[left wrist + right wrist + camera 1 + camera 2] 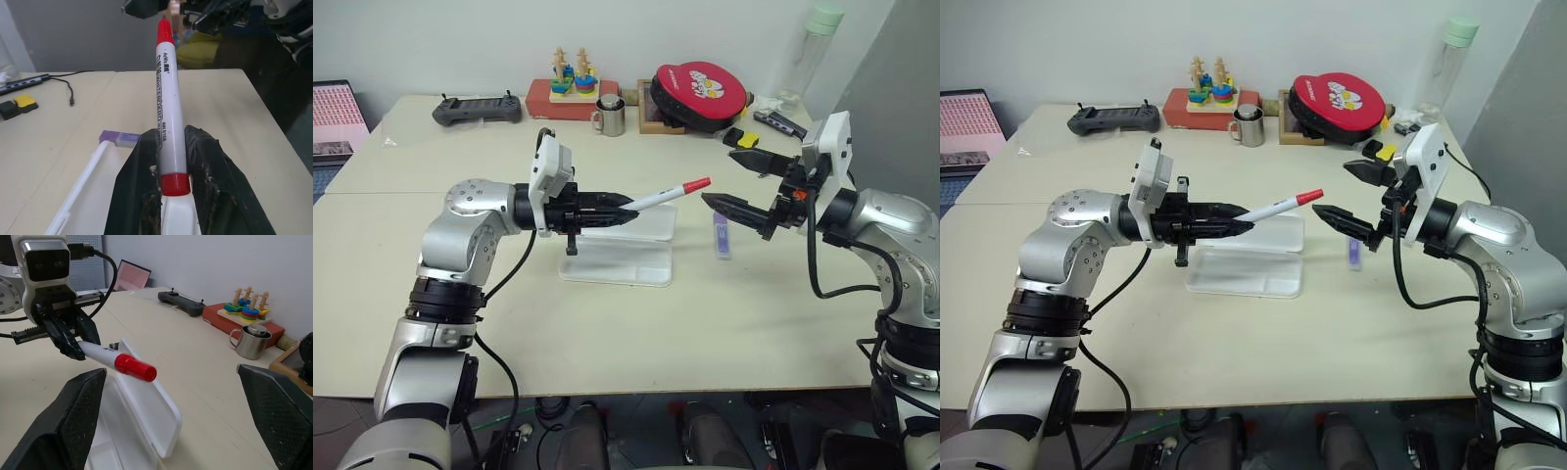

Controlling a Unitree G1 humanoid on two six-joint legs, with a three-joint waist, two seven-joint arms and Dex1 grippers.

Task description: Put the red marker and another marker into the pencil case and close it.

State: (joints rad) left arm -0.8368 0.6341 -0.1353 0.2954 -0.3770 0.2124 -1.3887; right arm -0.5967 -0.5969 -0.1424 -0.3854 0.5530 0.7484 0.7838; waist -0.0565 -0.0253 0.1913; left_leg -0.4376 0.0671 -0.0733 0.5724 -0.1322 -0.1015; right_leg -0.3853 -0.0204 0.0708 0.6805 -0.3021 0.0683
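A: While the counter [773, 323] is carrying one open pencil case [619, 262], where is the one red marker [672, 193] pointing?

B: Red cap toward the right pincer [732, 181], which is gaping wide; left pincer [628, 215] is clamping its tail, above the case.

A: Another marker [722, 238]?

B: One, lying flat right of the case, pointing away.

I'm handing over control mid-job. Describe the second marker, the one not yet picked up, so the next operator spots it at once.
Start at the open white pencil case in the middle of the table. On its right, below the open right pincer, the purple marker lies flat on the tabletop. It is short and lilac, unlike the red marker that the left pincer holds in the air.
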